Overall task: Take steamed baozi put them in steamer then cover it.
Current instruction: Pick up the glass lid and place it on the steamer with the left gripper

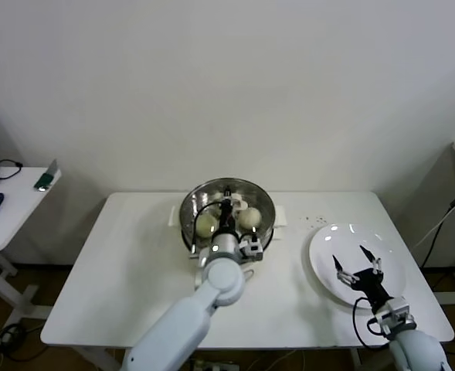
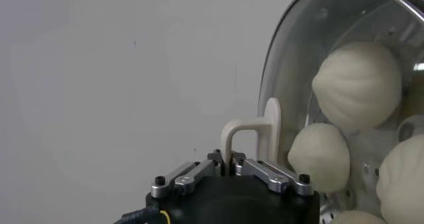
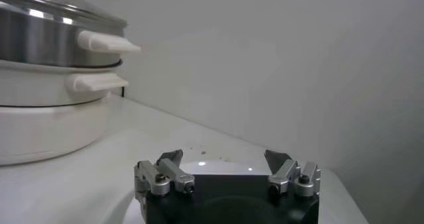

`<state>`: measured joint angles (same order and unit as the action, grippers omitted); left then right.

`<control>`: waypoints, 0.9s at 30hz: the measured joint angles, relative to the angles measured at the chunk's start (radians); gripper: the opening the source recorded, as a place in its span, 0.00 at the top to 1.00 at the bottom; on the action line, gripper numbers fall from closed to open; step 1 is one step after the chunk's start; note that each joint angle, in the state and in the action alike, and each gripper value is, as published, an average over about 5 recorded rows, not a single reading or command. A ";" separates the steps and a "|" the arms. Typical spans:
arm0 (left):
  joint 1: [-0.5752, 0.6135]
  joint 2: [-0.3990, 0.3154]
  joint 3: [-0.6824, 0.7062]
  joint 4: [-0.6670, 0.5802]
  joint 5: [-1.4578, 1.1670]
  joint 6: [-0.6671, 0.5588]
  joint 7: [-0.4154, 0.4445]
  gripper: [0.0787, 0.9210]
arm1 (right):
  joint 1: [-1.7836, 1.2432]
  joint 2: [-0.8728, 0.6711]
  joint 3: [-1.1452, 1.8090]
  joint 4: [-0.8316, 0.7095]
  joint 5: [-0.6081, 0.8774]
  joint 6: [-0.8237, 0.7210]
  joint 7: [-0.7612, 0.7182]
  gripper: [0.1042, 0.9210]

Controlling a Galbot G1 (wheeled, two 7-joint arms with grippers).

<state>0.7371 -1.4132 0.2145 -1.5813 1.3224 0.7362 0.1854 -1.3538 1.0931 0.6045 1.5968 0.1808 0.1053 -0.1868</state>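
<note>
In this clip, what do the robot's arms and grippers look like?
Both arms have smooth white rounded shells. The left arm ends in a silvery wrist joint. The left gripper and the right gripper each have a black body carrying silver metal finger links with black screws. The right one's fingertips are dark and pointed. Thin black cables run beside both wrists.
</note>
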 measured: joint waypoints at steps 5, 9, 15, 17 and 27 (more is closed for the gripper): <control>0.001 -0.002 0.004 0.002 -0.002 0.001 -0.005 0.92 | 0.001 0.001 0.000 0.000 -0.001 0.000 -0.002 0.12; 0.003 -0.001 0.004 0.002 0.001 0.001 -0.005 0.91 | 0.001 0.001 0.002 -0.001 -0.001 -0.001 -0.006 0.12; 0.000 0.010 0.008 -0.006 0.014 0.001 0.006 0.79 | 0.002 0.000 0.005 0.000 -0.001 -0.004 -0.011 0.12; 0.000 0.014 0.010 -0.013 0.016 0.000 0.010 0.71 | 0.003 0.000 0.006 0.002 0.002 -0.007 -0.011 0.12; 0.016 0.039 0.006 -0.073 0.005 0.000 0.025 0.37 | 0.006 -0.002 0.005 0.005 0.009 -0.028 -0.012 0.12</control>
<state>0.7526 -1.3744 0.2209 -1.6547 1.3277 0.7363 0.2106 -1.3479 1.0907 0.6099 1.6018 0.1899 0.0773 -0.1991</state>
